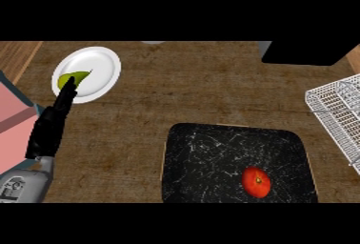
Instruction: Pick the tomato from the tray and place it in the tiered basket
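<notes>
Tomato (256, 181) sat on the black marbled tray (211, 152), in the tray's lower right part, stem end facing up, nothing touching it. Tray lay flat on the brown tabletop (197, 90), low centre-right in the head view. White wire tiered basket (337, 112) stood at the right edge, well apart from the tomato, only partly in view. Left hand (53, 119) came in from the lower left on its grey forearm (25, 183), fingers straight and together, pointing up the frame, holding nothing; fingertips (69, 88) overlapped the rim of a white plate (95, 66) at upper left. A green leaf-shaped item (76, 76) lay on that plate right at the fingertips; could not tell if they touched it. Right hand did not show anywhere. A dark box-like object (309, 52) sat at the upper right beyond the basket, and a pink block (14, 119) ran along the left edge beside the forearm.
</notes>
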Tool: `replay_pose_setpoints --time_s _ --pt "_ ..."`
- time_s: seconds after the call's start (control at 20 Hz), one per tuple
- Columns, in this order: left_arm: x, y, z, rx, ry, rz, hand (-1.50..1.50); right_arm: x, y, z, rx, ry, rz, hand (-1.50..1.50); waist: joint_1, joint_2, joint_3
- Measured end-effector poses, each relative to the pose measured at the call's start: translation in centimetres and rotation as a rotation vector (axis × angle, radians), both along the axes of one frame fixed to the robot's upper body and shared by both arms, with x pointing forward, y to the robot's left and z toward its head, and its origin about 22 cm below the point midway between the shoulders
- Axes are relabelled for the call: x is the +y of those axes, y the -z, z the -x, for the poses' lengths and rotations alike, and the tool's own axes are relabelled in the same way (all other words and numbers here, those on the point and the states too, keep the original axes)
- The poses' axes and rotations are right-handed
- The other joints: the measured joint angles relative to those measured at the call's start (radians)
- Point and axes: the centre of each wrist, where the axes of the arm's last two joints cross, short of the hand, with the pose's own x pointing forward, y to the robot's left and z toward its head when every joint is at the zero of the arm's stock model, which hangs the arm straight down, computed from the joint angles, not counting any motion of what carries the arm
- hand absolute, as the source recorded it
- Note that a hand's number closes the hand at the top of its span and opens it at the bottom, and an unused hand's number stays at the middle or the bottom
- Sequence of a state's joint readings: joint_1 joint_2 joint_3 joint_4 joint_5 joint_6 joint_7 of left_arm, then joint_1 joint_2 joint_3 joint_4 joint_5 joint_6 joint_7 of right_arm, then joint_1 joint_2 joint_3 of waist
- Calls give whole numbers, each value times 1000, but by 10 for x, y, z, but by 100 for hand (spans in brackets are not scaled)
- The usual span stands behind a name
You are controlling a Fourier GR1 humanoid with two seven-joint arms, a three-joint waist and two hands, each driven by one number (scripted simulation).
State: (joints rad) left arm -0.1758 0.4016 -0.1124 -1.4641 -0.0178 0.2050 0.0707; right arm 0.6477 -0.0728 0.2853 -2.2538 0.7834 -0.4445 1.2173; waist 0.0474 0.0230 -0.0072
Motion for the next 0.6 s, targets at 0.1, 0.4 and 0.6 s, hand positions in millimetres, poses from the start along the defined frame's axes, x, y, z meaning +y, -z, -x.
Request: replay_pose_setpoints --time_s 0.1,0.4,0.6 --pt "-2 -2 -1 -2 -2 -2 0 6 1 -8 10 -12 4 -150 -3 -3 1" --pt "4 -3 0 7 -13 -2 0 20 7 -21 35 -70 30 -150 -9 -7 2" --pt "1 -3 0 8 -21 -2 0 26 13 -26 72 -106 70 -150 -17 -8 3"
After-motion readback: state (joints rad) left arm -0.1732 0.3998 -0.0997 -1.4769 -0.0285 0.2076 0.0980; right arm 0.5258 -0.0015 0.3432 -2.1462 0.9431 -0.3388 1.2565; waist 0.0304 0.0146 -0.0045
